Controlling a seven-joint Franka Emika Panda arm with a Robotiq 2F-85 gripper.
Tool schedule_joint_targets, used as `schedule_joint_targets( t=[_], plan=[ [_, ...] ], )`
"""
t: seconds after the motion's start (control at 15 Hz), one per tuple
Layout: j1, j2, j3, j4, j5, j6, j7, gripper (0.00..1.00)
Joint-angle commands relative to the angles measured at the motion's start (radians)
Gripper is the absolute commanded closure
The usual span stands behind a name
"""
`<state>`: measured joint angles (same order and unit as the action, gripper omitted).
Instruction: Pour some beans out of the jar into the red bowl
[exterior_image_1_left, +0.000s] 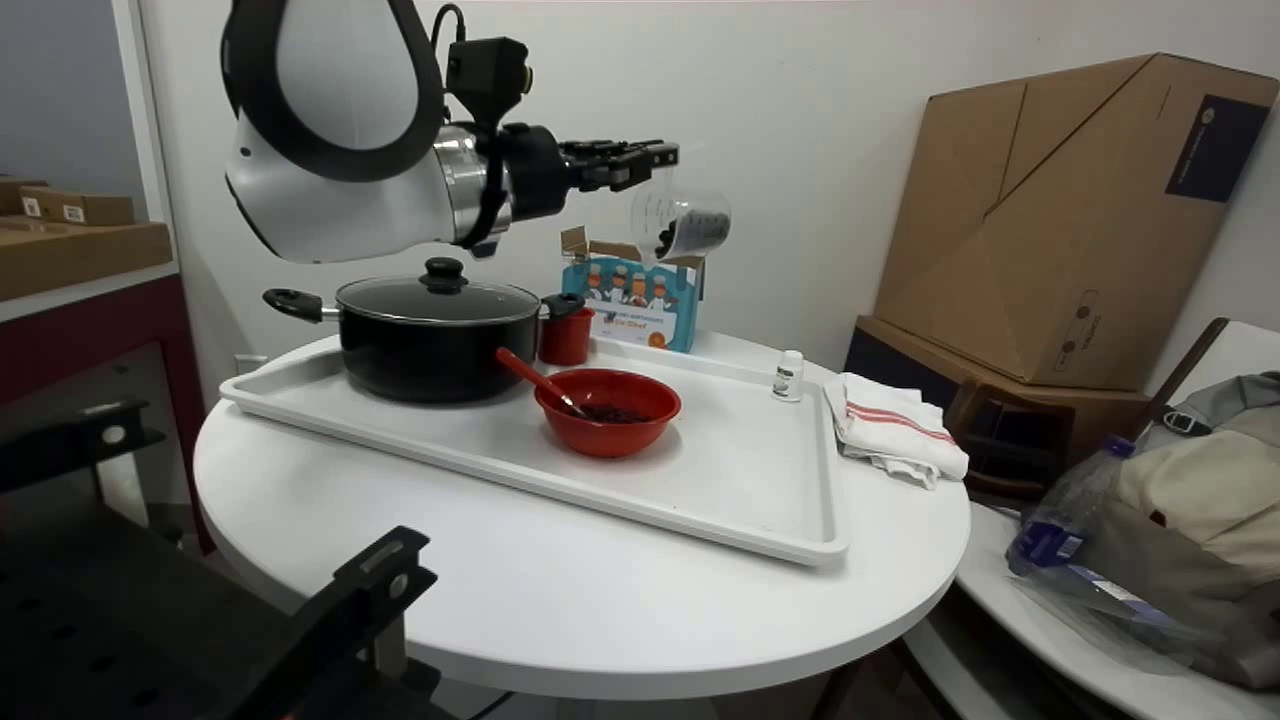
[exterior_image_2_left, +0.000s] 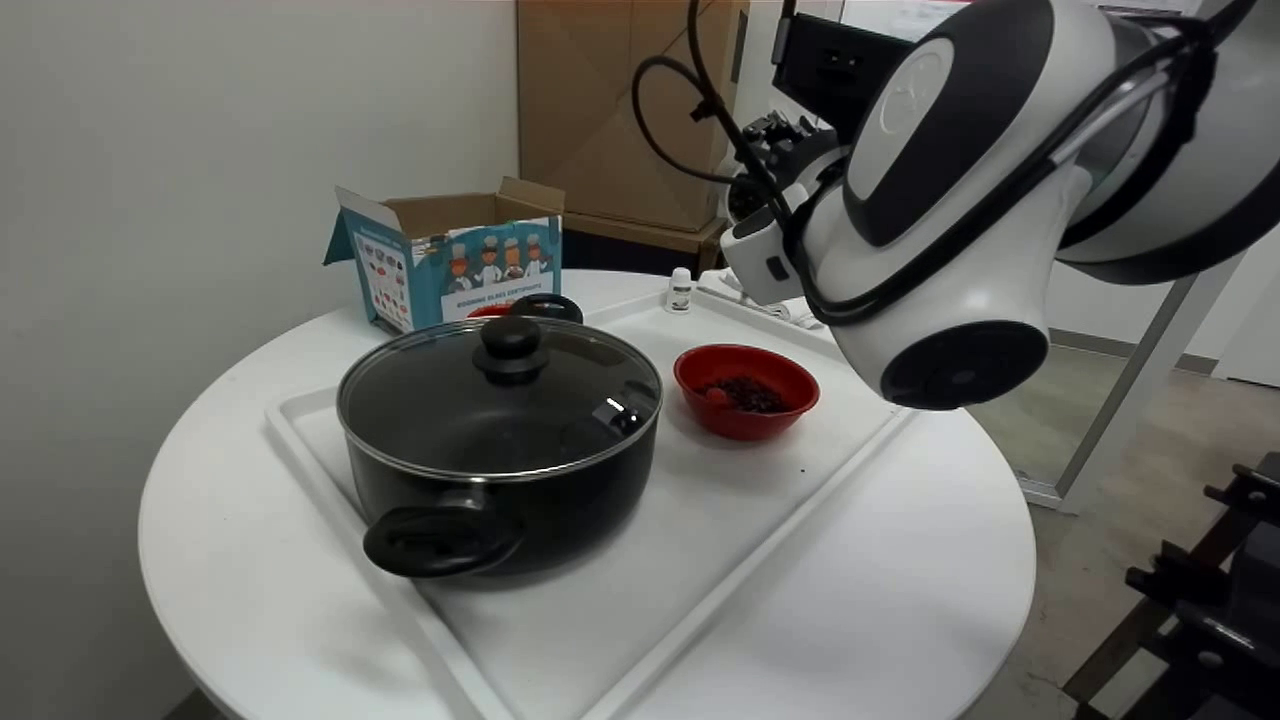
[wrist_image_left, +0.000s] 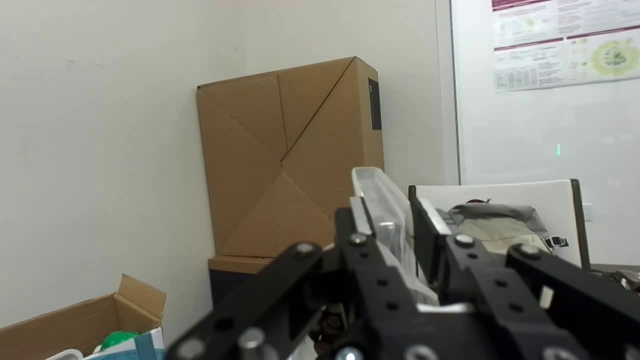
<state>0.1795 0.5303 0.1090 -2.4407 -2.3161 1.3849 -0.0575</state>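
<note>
I count one round worktop (exterior_image_1_left: 600, 590) carrying one white tray (exterior_image_1_left: 740, 480) and, on that, one lidded black pot (exterior_image_1_left: 430, 355). Beside the tray stands one teal box (exterior_image_1_left: 685, 310) with four printed cooks (exterior_image_1_left: 619, 285); "Chef" is legible in an exterior view. One red bowl (exterior_image_1_left: 600, 435) holds dark beans (exterior_image_1_left: 612, 413) and one red-handled spoon (exterior_image_1_left: 530, 372). My tool (wrist_image_left: 397, 225) pinches one clear jar (exterior_image_1_left: 698, 230), tilted with beans inside, higher than the bowl; the wrist view catches only part of it. One small bottle (exterior_image_1_left: 788, 378) has an unreadable label.

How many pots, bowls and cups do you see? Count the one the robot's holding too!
Pots: 1, the black lidded pot
Bowls: 1, the red bowl
Cups: 2, the red cup and the clear measuring cup in the gripper
Total: 4
</note>
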Motion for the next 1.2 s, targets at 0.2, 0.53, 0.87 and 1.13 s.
schedule_joint_targets(
  t=[0.2, 0.53, 0.87, 1.13],
  plan=[
    [0.007, 0.002, -0.004, -0.023, -0.017, -0.065, 0.013, 0.9],
    [0.011, 0.006, -0.011, -0.029, -0.045, -0.096, 0.011, 0.9],
    [0.013, 0.009, -0.008, -0.035, -0.049, -0.119, 0.01, 0.9],
    [0.008, 0.014, -0.001, -0.031, -0.026, -0.12, 0.011, 0.9]
  ],
)
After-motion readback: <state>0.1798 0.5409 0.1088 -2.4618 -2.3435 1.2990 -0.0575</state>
